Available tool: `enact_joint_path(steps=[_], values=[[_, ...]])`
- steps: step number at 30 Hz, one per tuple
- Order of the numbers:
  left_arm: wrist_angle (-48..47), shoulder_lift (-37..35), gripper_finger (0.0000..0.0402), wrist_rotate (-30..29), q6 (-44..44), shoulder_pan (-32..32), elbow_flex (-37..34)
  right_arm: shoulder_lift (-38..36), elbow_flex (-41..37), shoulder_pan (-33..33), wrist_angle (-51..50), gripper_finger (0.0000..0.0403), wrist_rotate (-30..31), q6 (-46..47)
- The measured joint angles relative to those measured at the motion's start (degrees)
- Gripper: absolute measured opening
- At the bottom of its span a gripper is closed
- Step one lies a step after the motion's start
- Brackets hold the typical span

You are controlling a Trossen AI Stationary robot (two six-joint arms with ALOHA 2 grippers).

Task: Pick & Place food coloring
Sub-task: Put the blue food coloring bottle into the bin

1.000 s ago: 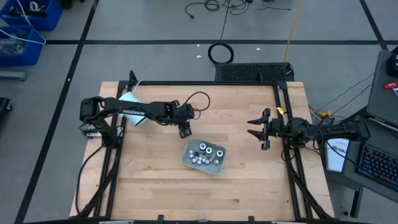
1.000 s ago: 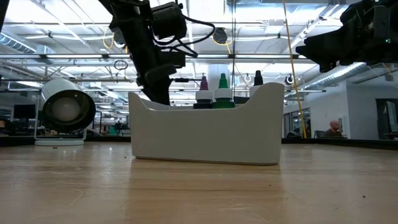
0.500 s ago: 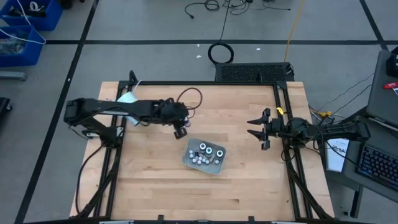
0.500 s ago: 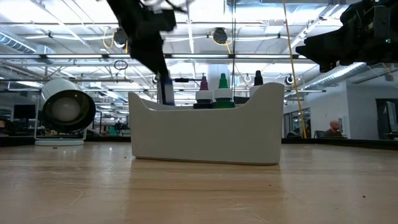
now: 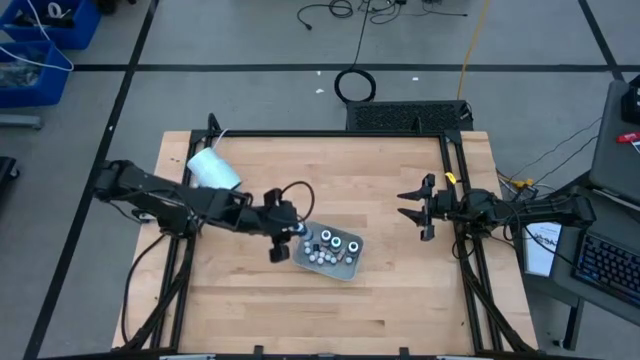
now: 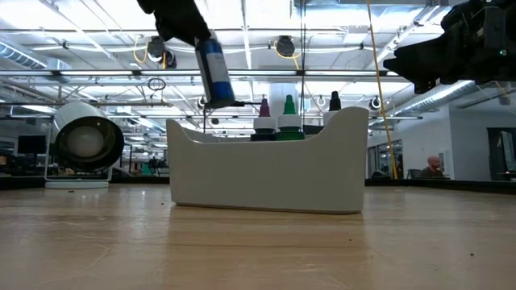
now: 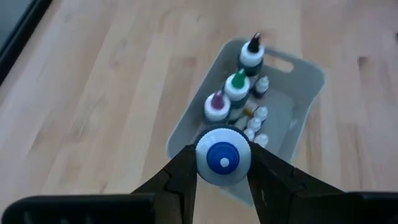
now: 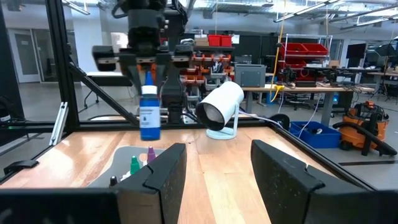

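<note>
My left gripper (image 7: 222, 154) is shut on a blue food coloring bottle (image 6: 212, 68) with a white cap. It holds the bottle above the left end of a grey tray (image 6: 266, 173). In the tray stand three more food coloring bottles: pink (image 7: 217, 104), green (image 7: 237, 84) and dark (image 7: 252, 53). In the high view my left gripper (image 5: 283, 243) is at the tray's left edge. My right gripper (image 5: 420, 208) waits open at the table's right side, nothing between its fingers. My left gripper pinches the blue bottle between its two fingers at the white cap (image 7: 205, 149), one finger on each side. The fingers come from above, slanting down. The blue body (image 8: 148, 121) hangs below them, slightly tilted, clear of the tray's rim.
Small white pieces (image 7: 256, 127) lie in the tray beside the bottles. A large white cylinder on a stand (image 5: 213, 168) sits at the table's far left corner. Bare wood lies near and to the right of the tray.
My left gripper has taken the blue bottle up from behind the tray's wall, risen, and swung toward the table's near edge. The bottle, low behind the rim half a second ago, now hangs clear above the tray's left end.
</note>
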Motion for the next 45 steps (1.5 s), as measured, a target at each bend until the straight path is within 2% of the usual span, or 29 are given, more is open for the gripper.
enact_joint_path(steps=[6, 17, 27, 45], values=[[3.99, 2.48, 0.0119, -0.3, 0.51, -1.06, 0.0, 0.04, -0.01, 0.0, 0.23, 0.0169, -0.04, 0.06], [3.17, 8.48, 0.0119, 0.31, 0.64, 3.96, 0.0, 0.07, -0.02, -0.01, 0.23, 0.0169, -0.09, 0.39], [3.32, 13.41, 0.0119, 3.85, 0.96, 6.04, 0.0, 0.09, -0.02, 0.0, 0.22, 0.0169, -0.11, 0.39], [5.05, 16.62, 0.0119, 4.04, -1.18, 6.07, 0.0, 0.09, 0.0, -0.01, 0.19, 0.0169, -0.12, 0.31]])
